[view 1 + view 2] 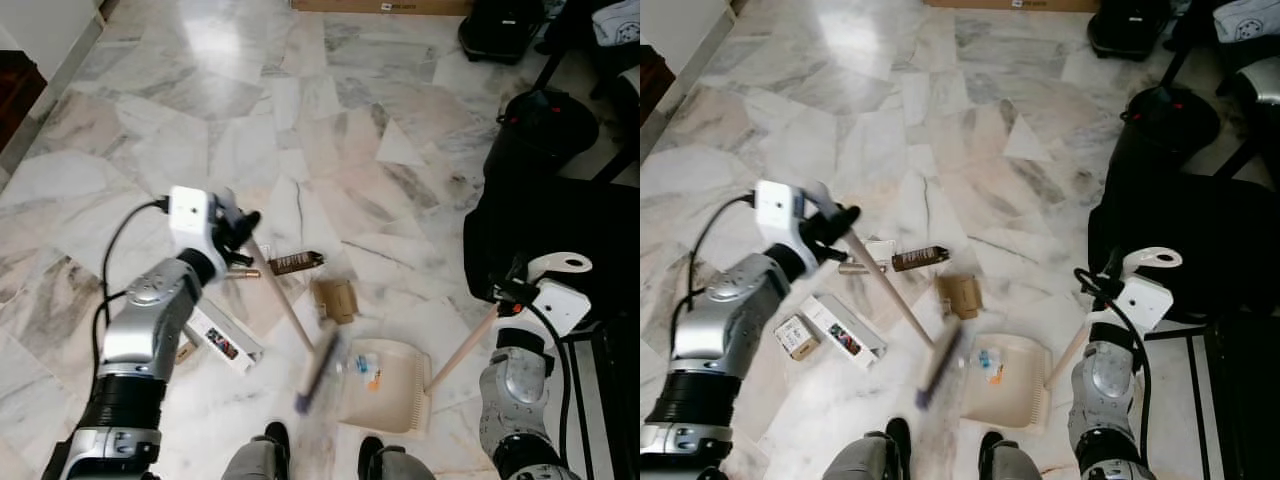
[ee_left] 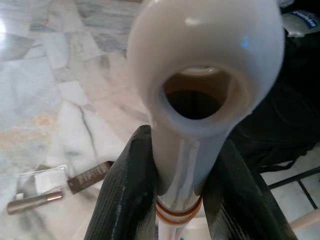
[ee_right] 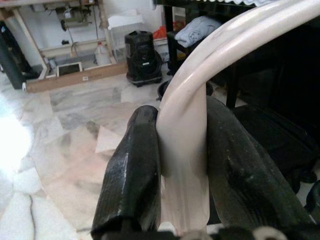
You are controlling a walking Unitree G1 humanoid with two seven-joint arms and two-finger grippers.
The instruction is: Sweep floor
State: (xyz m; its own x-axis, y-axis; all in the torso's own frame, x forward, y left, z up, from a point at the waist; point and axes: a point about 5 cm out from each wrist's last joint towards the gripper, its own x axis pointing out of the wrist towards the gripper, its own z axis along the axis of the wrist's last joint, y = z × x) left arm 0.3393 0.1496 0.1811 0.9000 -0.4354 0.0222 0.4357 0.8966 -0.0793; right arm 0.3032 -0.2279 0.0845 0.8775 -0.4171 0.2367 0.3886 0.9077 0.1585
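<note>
My left gripper (image 1: 240,225) is shut on the top of the broom's handle (image 1: 285,300), which slants down to the blurred brush head (image 1: 318,370) beside the beige dustpan (image 1: 390,390). The left wrist view shows the black fingers (image 2: 125,190) clamping the white handle end (image 2: 200,65). My right gripper (image 1: 510,295) is shut on the dustpan's long handle (image 1: 465,350); its fingers (image 3: 132,170) squeeze the white grip (image 3: 185,150). A small blue and orange scrap (image 1: 367,367) lies in the pan. On the marble floor lie a brown carton (image 1: 336,298), a dark wrapper (image 1: 296,262) and a white box (image 1: 225,340).
Black bags (image 1: 540,130) and dark furniture (image 1: 560,240) crowd the right side. A cardboard strip (image 1: 380,5) lies at the far edge. My feet (image 1: 270,440) stand just this side of the pan. A dark doorway edge (image 1: 15,95) runs along the far left.
</note>
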